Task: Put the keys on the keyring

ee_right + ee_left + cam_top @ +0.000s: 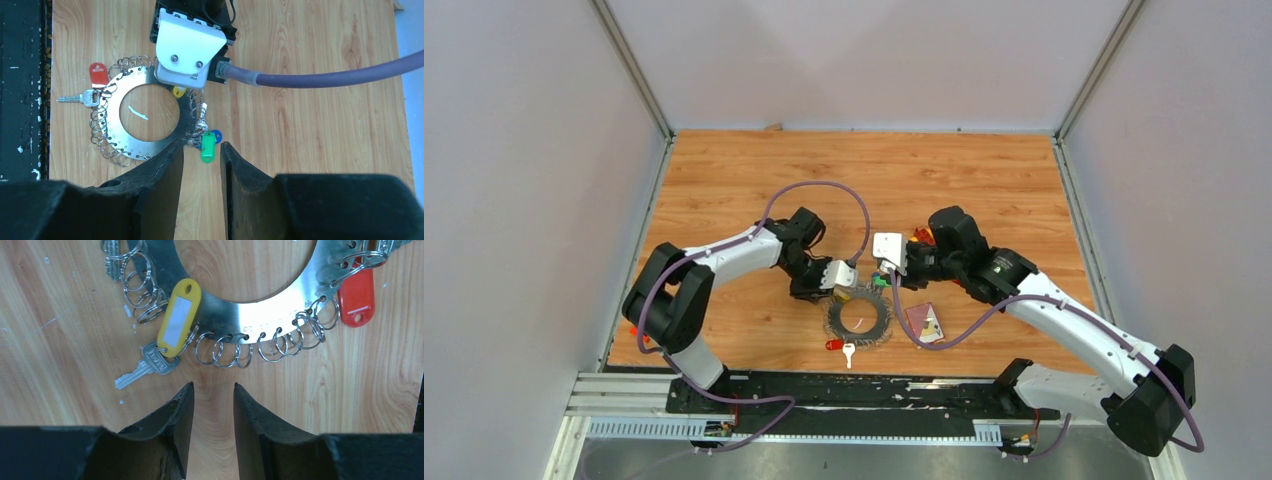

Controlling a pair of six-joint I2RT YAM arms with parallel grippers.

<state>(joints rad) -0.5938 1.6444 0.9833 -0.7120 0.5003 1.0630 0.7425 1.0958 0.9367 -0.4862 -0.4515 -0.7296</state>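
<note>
**Top external view.** The keyring (pixel 837 323), a flat metal ring fringed with small split rings, lies on the wooden table (pixel 724 180) close to its near edge, between the two arms. The left gripper (pixel 848 287) stands at the ring's 11 o'clock and the right gripper (pixel 888 276) at its 1 o'clock; the jaws are hidden here. A red-tagged key (pixel 834 346) lies at 7 o'clock. A card (pixel 924 321) lies apart at 3 o'clock.

**Left wrist view.** The left gripper (pixel 212 386) is open and empty over bare wood, at 6 o'clock of the keyring (pixel 260 315). A yellow-tagged key (pixel 179 317) hangs from the rim at 7 o'clock.

**Right wrist view.** The right gripper (pixel 201 145) has its jaws parted. A green tag (pixel 207 152) shows in the gap, touching neither finger. A blue tag (pixel 216 135) lies just beside it. Both sit at 4 o'clock of the keyring (pixel 117 125).
</note>
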